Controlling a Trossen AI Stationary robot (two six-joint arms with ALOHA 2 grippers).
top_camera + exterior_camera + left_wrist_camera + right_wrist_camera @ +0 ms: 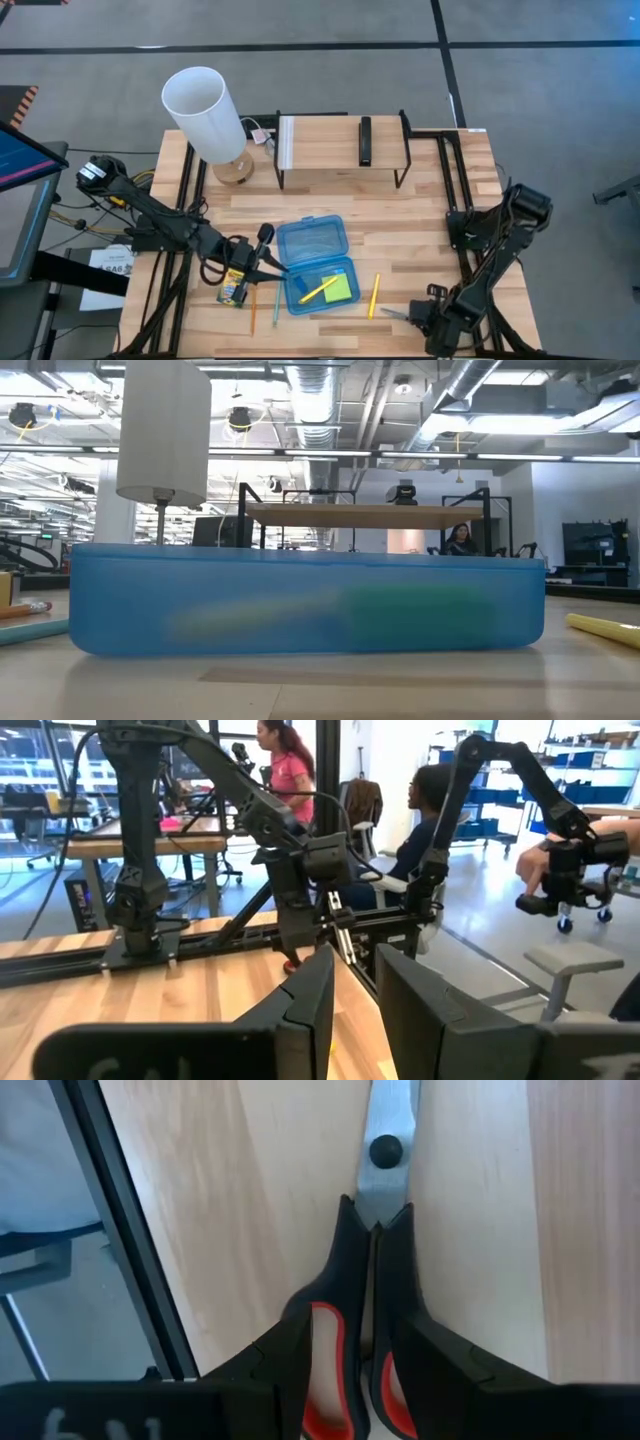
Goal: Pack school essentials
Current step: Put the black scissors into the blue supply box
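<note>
The blue case (pixel 315 264) lies open near the front middle of the desk (pixel 330 195), its lid flat toward the back and its tray toward the front. In the tray sit the green sticky pad (pixel 338 286) and a yellow pencil (pixel 318 291) lying slantwise, partly over the pad. Another yellow pencil (pixel 374 294) lies on the wood just right of the case, and from table height its end shows at the right of the blue wall (pixel 603 628). Left of the case a thin orange pencil (pixel 253 312) and a pale blue stick (pixel 276 306) lie on the boards, with the crayon box (pixel 234 286) beside them. The left pincer (pixel 262 262) hovers at the case's left edge, above the crayon box, its fingers (pixel 308 1010) a narrow gap apart with nothing between them. The right pincer (pixel 425 314) is down at the front right of the desk, over the scissors (pixel 398 314); in its wrist view the dark fingers (pixel 335 1295) stand close together at the scissors (pixel 385 1155), red and black handles showing under them and the steel blades and pivot pointing away, though I cannot tell whether they actually grip. A white lamp (pixel 208 118) stands at the back left beside a black-framed shelf (pixel 340 138). People sit and stand in the room beyond.
</note>
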